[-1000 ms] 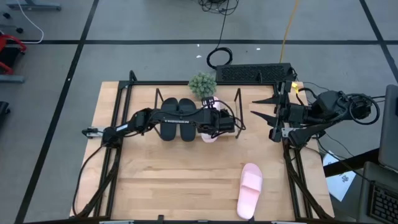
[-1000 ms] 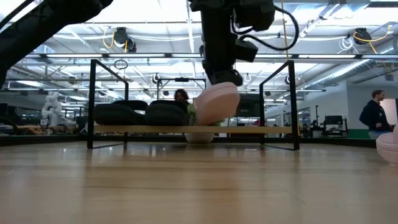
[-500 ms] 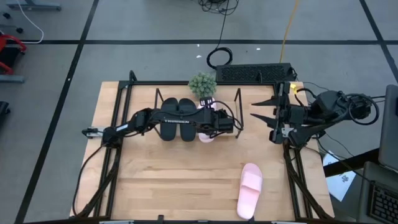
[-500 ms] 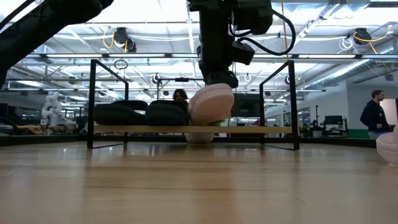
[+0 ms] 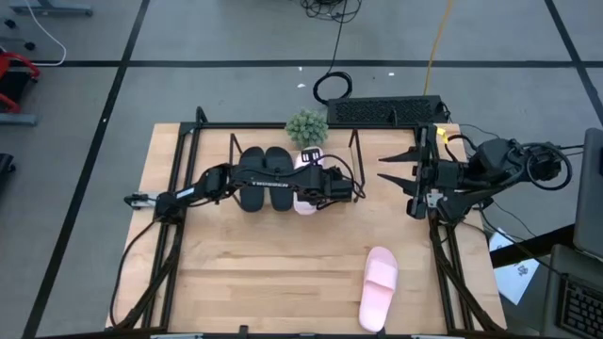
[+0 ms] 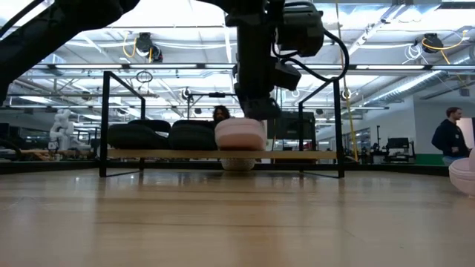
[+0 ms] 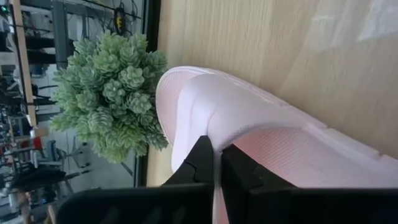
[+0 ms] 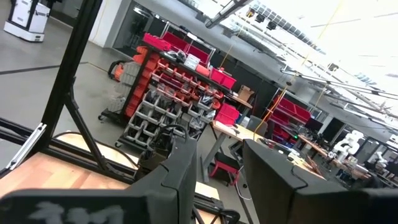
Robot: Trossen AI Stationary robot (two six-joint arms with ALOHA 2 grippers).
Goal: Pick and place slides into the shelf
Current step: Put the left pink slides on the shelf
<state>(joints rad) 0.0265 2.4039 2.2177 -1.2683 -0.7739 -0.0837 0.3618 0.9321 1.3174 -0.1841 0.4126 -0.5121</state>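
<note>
From the left, I see my left arm reach across the shelf (image 5: 358,151), where the two black slides (image 5: 265,175) sit side by side, and my left gripper (image 5: 311,185) is pinched tight on the strap of a pink slide (image 6: 239,133) right beside them, with a little green plant (image 5: 306,127) just behind the shelf. A second ago that pink slide hung tilted above the board, and now it lies flat and low on it. Farther right, the other pink slide (image 5: 379,286) waits on the table (image 5: 236,273) and my right gripper (image 5: 396,174) hangs open by the table's edge; the arm hides most of the held slide from above.
</note>
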